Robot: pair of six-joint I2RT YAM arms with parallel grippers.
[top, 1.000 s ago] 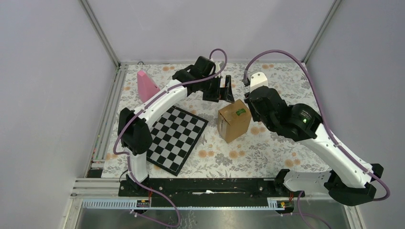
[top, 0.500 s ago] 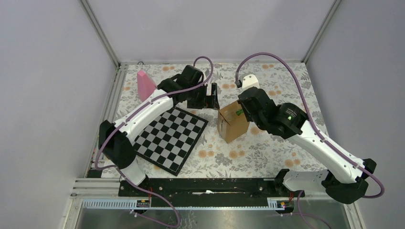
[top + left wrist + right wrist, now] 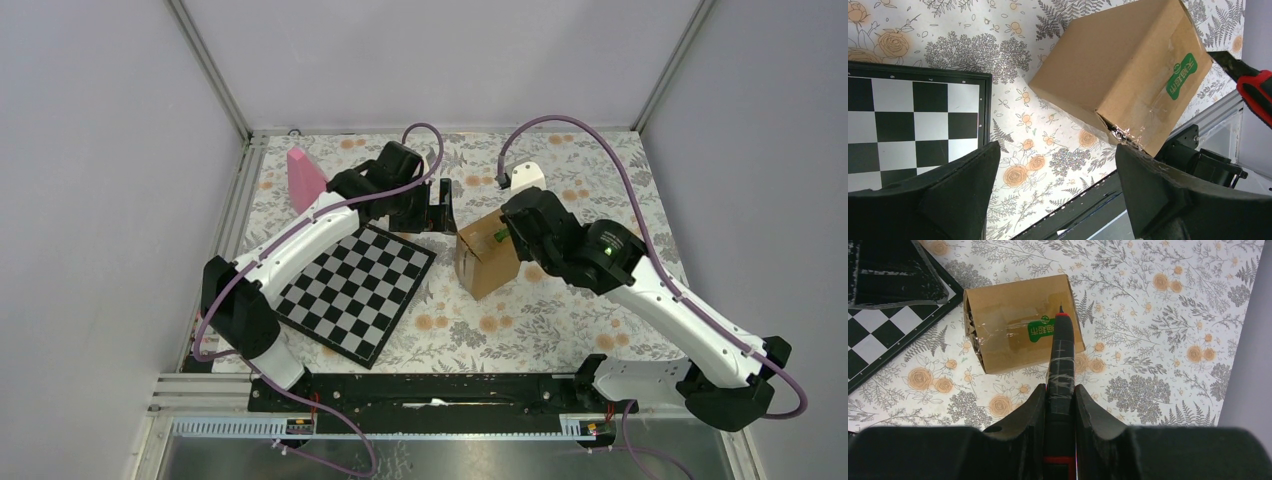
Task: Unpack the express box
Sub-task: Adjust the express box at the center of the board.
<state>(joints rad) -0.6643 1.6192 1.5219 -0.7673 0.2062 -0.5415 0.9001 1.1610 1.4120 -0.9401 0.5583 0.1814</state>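
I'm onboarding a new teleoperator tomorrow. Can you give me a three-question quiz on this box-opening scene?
1. True or false: the left gripper is shut on the express box.
2. What does the right gripper hold? A) nothing B) a black-and-red cutter C) a pair of scissors
3. Fill in: the cutter's tip lies over the box face bearing a ___ label.
Key: 1 false, its jaws stand open, off the box; 2 B; 3 green.

a lab test cell: plain grey panels [image 3: 100, 150], aluminium framing [image 3: 208, 70], a chessboard [image 3: 360, 290].
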